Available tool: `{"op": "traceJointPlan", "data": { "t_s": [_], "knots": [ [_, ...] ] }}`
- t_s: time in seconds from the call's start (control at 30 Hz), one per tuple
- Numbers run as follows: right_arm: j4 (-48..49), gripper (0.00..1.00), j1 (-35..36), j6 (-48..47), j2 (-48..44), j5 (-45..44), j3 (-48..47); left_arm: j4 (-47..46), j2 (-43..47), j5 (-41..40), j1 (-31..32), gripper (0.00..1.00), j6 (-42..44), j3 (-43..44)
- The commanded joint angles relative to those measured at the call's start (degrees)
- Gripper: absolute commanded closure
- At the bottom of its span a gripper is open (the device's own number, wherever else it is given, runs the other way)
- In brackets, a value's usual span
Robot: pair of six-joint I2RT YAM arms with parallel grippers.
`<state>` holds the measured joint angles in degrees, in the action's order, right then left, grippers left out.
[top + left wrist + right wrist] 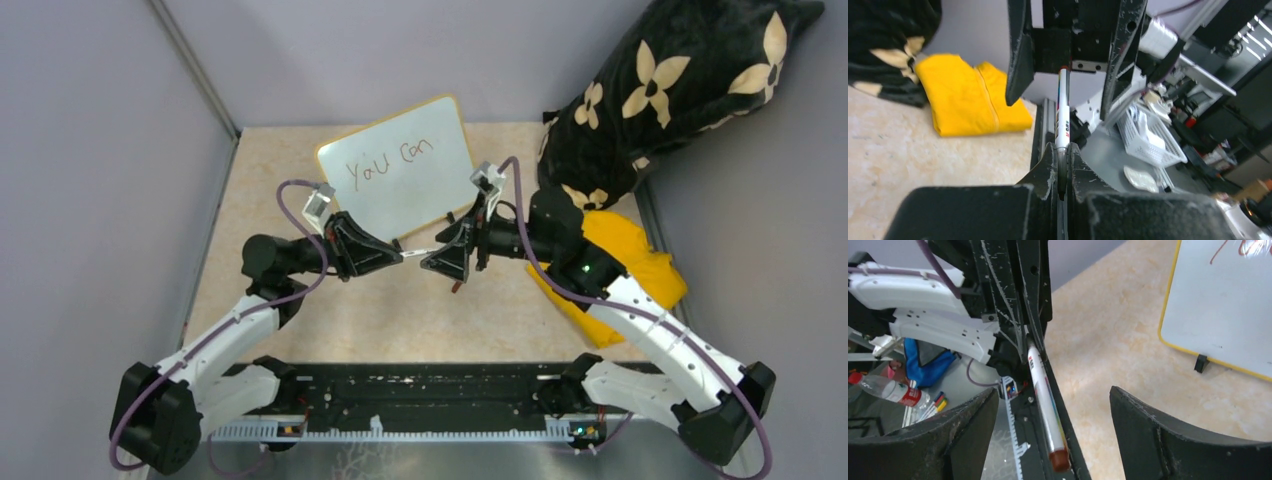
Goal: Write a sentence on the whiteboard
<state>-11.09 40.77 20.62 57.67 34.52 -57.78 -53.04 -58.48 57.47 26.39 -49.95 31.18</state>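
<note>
The whiteboard [415, 195], white with a yellow frame, leans at the back middle of the table. It bears the handwritten words "you can" [390, 162] in one line. My left gripper [402, 255] is shut on a white marker [420, 252], seen in the left wrist view [1063, 110] pinched at its dark tip end between the fingers [1048, 167]. My right gripper [445, 262] is open, its jaws wide on either side of the marker's red-brown rear end [1059, 460] without touching it. The board's corner also shows in the right wrist view [1223, 305].
A folded yellow cloth [625, 260] lies at the right of the table, under the right arm. A black pillow with cream flowers [680, 90] leans behind it. Grey walls close the left and back. A black rail [420, 395] runs along the near edge.
</note>
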Motion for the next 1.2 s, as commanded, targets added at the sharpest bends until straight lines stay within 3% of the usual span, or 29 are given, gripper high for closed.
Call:
{"op": "traceJointPlan", "data": {
  "t_s": [0.0, 0.2, 0.43, 0.63, 0.77, 1.17],
  "knots": [
    [17.87, 0.19, 0.10, 8.75, -4.37, -2.64, 3.46, -11.24, 2.12, -9.62, 0.41, 1.00, -6.03, -2.30],
    [32.93, 0.24, 0.05, 18.45, -4.24, -4.12, 7.15, -12.66, 3.68, -14.44, 0.45, 1.00, -8.09, -2.65],
    [43.01, 0.50, 0.01, 27.44, 1.73, 0.80, 5.72, -14.07, 3.25, -13.91, 0.46, 1.00, -9.63, -2.04],
    [33.64, 0.56, 0.00, 23.91, 3.00, 1.80, 1.01, -7.37, 5.95, -13.38, 0.50, 1.00, -5.94, -0.29],
    [27.04, 0.67, -0.28, 20.84, 2.82, 2.87, -1.26, -2.92, 7.29, -12.75, 0.50, 1.00, -3.44, 1.76],
    [23.55, 0.66, -1.48, 20.21, 1.60, 4.37, -2.21, 3.10, 7.13, -10.07, 0.49, 1.00, -0.36, 4.93]
  ]
}}
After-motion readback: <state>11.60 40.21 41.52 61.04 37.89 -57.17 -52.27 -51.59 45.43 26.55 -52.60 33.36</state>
